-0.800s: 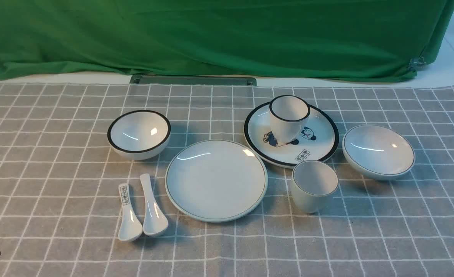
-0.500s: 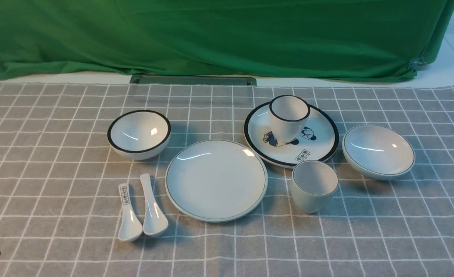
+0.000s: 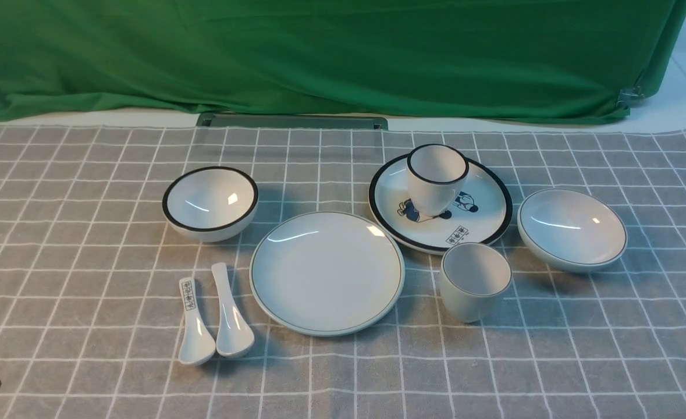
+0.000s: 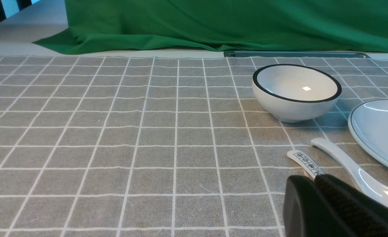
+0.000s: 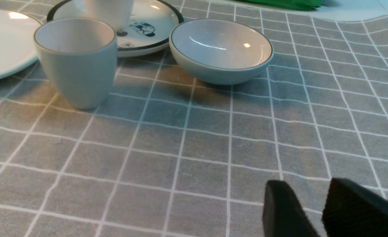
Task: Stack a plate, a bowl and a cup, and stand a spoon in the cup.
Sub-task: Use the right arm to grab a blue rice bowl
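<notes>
Dinnerware laid out on a grey checked tablecloth (image 3: 86, 262), with only a cup stacked on a plate so far. The plain white plate (image 3: 326, 272) with the thin dark rim line lies flat at the centre, and everything else sits around it. Just to its right stands the small thin-rimmed cup (image 3: 474, 281), upright and empty. Farther right of the plate, beyond the cup, the wide shallow bowl (image 3: 571, 229) rests on the cloth, apart from both. To the plate's left lies the plain white soup spoon (image 3: 231, 314), bowl end toward me, close to the plate's rim. Side by side with it, on the side away from the plate, is a spoon with black characters on its handle (image 3: 193, 323). Behind the plate to the left sits a deeper black-rimmed bowl (image 3: 210, 202). Behind it to the right, a black-rimmed cartoon plate (image 3: 476, 227) carries a black-rimmed cup (image 3: 436, 177). My left gripper (image 4: 314, 184) hangs above the table's near left side, to the plate's left. Its jaws look pressed together and hold nothing. My right gripper (image 5: 309, 186) hangs well to the near right of the plate, short of the bowl. Its jaws are a little apart and empty.
</notes>
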Controlling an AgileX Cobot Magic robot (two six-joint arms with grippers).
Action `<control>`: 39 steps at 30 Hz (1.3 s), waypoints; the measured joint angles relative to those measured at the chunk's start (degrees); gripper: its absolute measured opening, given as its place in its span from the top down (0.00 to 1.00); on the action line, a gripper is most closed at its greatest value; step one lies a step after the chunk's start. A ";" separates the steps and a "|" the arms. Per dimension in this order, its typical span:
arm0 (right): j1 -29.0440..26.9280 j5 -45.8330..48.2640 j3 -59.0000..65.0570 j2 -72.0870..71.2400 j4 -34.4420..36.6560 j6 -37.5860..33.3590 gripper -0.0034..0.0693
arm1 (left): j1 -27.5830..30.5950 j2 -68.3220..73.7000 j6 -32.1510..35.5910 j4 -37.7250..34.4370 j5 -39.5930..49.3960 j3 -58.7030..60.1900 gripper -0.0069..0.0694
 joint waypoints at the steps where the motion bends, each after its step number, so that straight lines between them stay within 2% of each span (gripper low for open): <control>1: 0.00 0.00 0.00 0.00 0.00 0.00 0.62 | 0.00 0.00 0.00 0.00 0.00 0.00 0.89; 6: 0.00 0.00 0.00 0.00 0.00 0.00 0.62 | 0.00 0.00 -0.21 -0.72 -0.48 0.00 0.89; 8: 0.00 0.00 0.00 0.00 0.00 0.00 0.62 | 0.00 0.00 -2.75 -5.56 -2.92 0.00 0.89; 10: 0.00 0.00 0.00 0.00 0.00 0.00 0.62 | 0.00 0.00 -7.88 -14.05 -7.60 0.00 0.89; 14: 0.00 0.00 0.00 0.00 0.00 0.00 0.62 | 0.00 0.00 -13.29 -24.14 -14.77 0.00 0.89; 18: 0.00 0.00 0.00 0.00 0.00 0.00 0.62 | 0.00 0.00 -16.75 -26.42 -17.51 -0.22 0.89; 20: 0.00 0.00 0.00 0.00 0.00 0.00 0.62 | -0.47 0.25 -17.94 -26.19 -11.80 -3.34 0.89; 21: 0.00 0.00 0.00 0.00 0.00 0.00 0.62 | -1.39 1.74 -16.09 -25.37 -6.45 -7.67 0.89; 22: 0.00 0.00 0.00 0.00 0.00 0.00 0.62 | -1.55 2.06 -15.05 -25.29 -5.67 -9.08 0.89; 26: 0.00 0.00 0.00 0.00 0.00 0.00 0.62 | -5.79 15.49 -1.98 -24.68 13.89 -25.24 0.89; 28: 0.00 0.00 0.00 0.00 0.00 0.00 0.62 | -6.81 23.99 1.29 -23.94 23.04 -31.46 0.89; 29: 0.00 0.00 0.00 0.00 0.00 0.00 0.62 | -6.77 24.86 1.61 -23.81 23.90 -31.46 0.89; 30: 0.00 0.00 0.00 0.00 0.00 0.00 0.62 | -6.92 32.77 4.23 -22.94 30.67 -36.01 0.89; 31: 0.00 0.00 0.00 0.00 0.00 0.00 0.62 | -6.99 37.01 5.71 -22.57 33.23 -38.05 0.89; 34: 0.00 0.00 0.00 0.00 0.00 0.00 0.62 | -8.12 44.79 7.59 -22.57 35.31 -41.35 0.89; 36: 0.00 0.00 0.00 0.00 0.00 0.00 0.62 | -11.08 54.08 9.61 -22.29 33.70 -43.70 0.89; 39: 0.00 0.00 0.00 0.00 0.00 0.00 0.62 | -13.68 59.22 9.97 -21.22 31.70 -44.92 0.89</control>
